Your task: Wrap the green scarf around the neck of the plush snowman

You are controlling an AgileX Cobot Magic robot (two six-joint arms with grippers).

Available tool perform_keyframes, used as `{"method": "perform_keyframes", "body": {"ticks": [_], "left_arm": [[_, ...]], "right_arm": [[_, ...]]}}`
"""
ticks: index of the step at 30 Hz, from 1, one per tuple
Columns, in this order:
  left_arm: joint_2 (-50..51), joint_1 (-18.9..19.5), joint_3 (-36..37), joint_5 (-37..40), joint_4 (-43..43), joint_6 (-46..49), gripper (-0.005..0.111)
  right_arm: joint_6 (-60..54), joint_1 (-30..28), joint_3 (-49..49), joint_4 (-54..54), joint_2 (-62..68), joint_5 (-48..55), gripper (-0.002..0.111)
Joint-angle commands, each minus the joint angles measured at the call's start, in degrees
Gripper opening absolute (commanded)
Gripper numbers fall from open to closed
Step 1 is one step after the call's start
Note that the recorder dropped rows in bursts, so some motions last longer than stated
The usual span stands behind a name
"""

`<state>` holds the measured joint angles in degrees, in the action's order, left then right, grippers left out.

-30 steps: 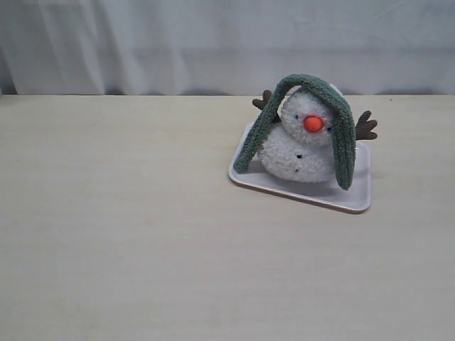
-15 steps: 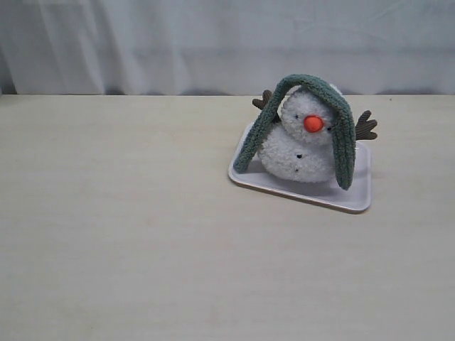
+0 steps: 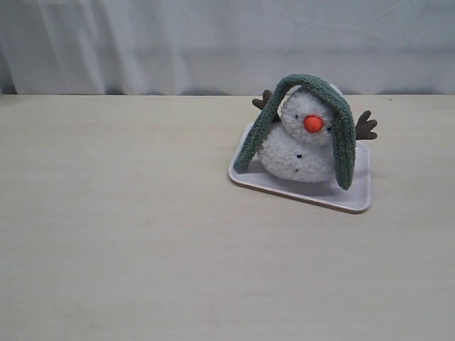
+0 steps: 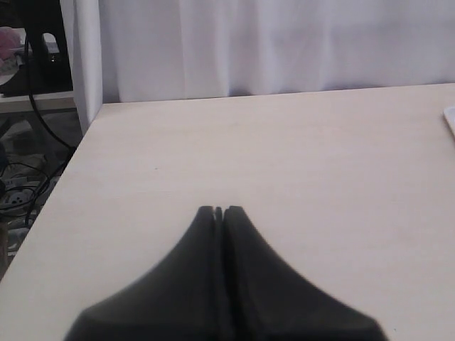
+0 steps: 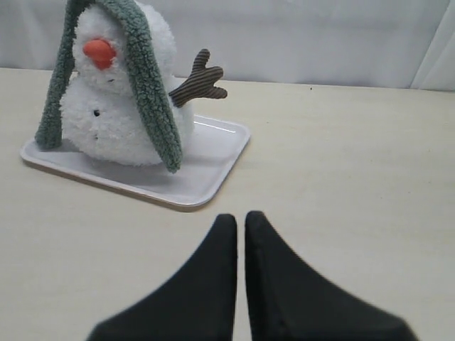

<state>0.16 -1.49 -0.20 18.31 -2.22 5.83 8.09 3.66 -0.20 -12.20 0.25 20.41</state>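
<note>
The plush snowman (image 3: 298, 145) sits on a white tray (image 3: 355, 195) right of the table's middle, orange nose facing front. The green scarf (image 3: 345, 142) lies draped over the top of its head, both ends hanging down its sides to the tray; the neck is bare. In the right wrist view the snowman (image 5: 106, 121), scarf (image 5: 153, 106) and tray (image 5: 206, 170) lie beyond my right gripper (image 5: 240, 219), which is shut and empty over bare table. My left gripper (image 4: 219, 211) is shut and empty, far from the tray. Neither gripper shows in the exterior view.
A white curtain (image 3: 213, 42) hangs behind the table's far edge. In the left wrist view the table's side edge (image 4: 67, 170) drops to cables and clutter, and a sliver of the tray (image 4: 451, 117) shows at the frame's border.
</note>
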Motion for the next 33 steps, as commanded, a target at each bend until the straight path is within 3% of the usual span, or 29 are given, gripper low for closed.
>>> {"method": "perform_keyframes", "body": {"ticks": [1, 5, 11, 13, 15, 17, 21, 25, 33], "left_arm": [[-0.16, 0.10, 0.20, -0.16, 0.04, -0.06, 0.000], [-0.16, 0.10, 0.20, -0.16, 0.04, -0.06, 0.000], [-0.16, 0.10, 0.20, -0.16, 0.04, -0.06, 0.000], [-0.16, 0.10, 0.20, -0.16, 0.04, -0.06, 0.000], [-0.16, 0.10, 0.20, -0.16, 0.04, -0.06, 0.000], [-0.16, 0.10, 0.20, -0.16, 0.04, -0.06, 0.000], [-0.16, 0.10, 0.20, -0.16, 0.04, -0.06, 0.000], [-0.16, 0.10, 0.20, 0.18, 0.04, -0.06, 0.000], [-0.16, 0.10, 0.20, 0.18, 0.04, -0.06, 0.000]], "right_arm": [[0.00, -0.29, 0.20, -0.55, -0.25, -1.68, 0.004], [0.00, -0.29, 0.20, -0.55, -0.25, -10.67, 0.004], [0.00, -0.29, 0.20, -0.45, -0.25, -35.99, 0.004], [4.01, -0.29, 0.20, -0.25, -0.25, -51.19, 0.004], [6.56, -0.29, 0.20, -0.25, -0.25, -57.45, 0.004], [10.33, -0.29, -2.05, 0.22, -0.25, -53.12, 0.004], [13.62, -0.29, -13.68, 3.88, 2.44, -29.21, 0.004], [13.52, -0.29, -23.51, 1.41, 10.56, -15.13, 0.011], [10.72, -0.29, -38.55, 1.25, 31.53, 5.22, 0.062]]}}
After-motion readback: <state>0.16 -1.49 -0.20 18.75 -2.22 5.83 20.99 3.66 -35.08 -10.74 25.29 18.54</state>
